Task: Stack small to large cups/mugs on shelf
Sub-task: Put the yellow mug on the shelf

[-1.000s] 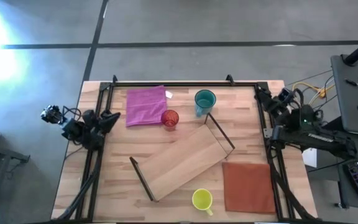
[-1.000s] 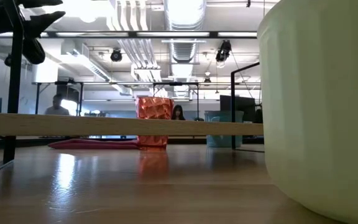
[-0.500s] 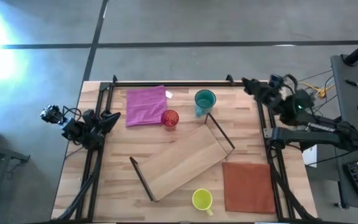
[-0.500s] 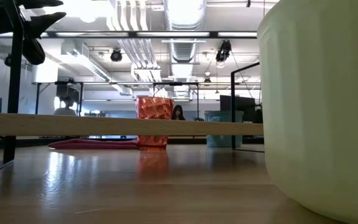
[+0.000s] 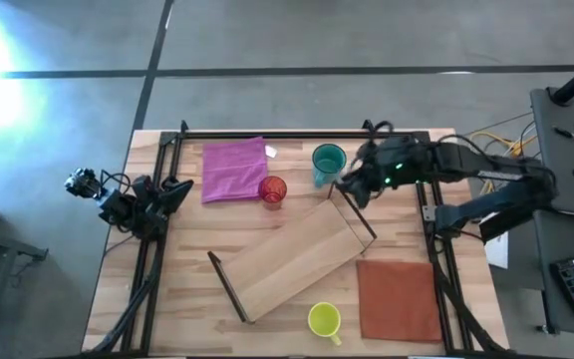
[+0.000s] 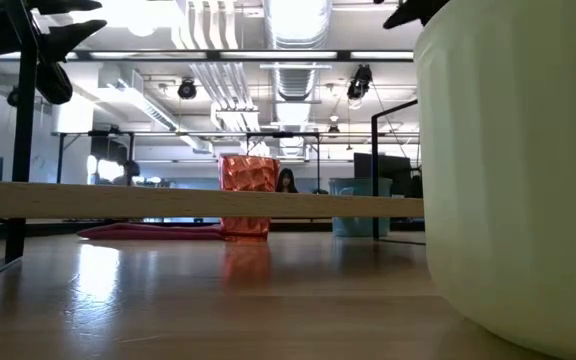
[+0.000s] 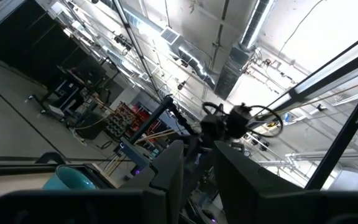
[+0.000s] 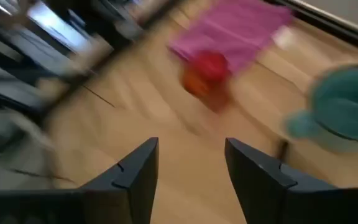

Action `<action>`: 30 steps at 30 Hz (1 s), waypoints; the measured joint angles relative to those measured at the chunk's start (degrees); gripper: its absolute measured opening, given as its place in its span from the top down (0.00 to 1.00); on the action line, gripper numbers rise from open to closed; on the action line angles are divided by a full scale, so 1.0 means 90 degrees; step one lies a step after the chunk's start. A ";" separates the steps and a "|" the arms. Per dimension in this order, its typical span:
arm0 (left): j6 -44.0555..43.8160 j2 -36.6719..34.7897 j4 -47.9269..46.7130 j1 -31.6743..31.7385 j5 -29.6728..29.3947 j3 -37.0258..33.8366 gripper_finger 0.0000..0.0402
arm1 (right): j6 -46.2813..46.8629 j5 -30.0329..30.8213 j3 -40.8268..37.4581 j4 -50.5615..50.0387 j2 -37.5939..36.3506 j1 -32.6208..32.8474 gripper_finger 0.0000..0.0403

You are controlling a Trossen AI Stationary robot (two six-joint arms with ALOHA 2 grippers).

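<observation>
So far the long light wooden shelf (image 5: pixel 292 261) is bare. The small orange-red cup (image 5: pixel 272 190), big teal mug (image 5: pixel 328 163) and yellow-green mug (image 5: pixel 324 321) all wait on the table. The right gripper (image 5: pixel 352 185) hovers near the teal one with its fingers apart and holding nothing.

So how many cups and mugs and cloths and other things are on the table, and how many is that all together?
Mugs with handles: 2 (teal mug, yellow-green mug)
Small orange-red cup: 1
Pink cloth: 1
Brown square mat: 1
Wooden shelf: 1
Total: 6
</observation>
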 joint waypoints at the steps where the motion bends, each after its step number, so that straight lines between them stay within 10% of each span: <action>1: 0.0001 -0.0002 0.0002 0.0000 0.0000 0.0000 0.82 | 0.0007 0.0210 0.0280 -0.0412 0.0195 0.0184 0.56; 16: -0.0022 0.0027 -0.0372 0.0000 0.0002 0.0000 0.82 | 0.5406 0.0388 0.1556 -0.3183 0.1952 0.3243 0.56; 24: -0.0034 0.0039 -0.0833 0.0000 0.0002 0.0002 0.82 | 0.8878 -0.0091 0.1559 -0.2755 0.2659 0.4389 0.56; 30: -0.0041 0.0039 -0.1086 0.0000 0.0002 0.0005 0.82 | 0.9025 -0.0434 0.1559 -0.1572 0.3448 0.4425 0.56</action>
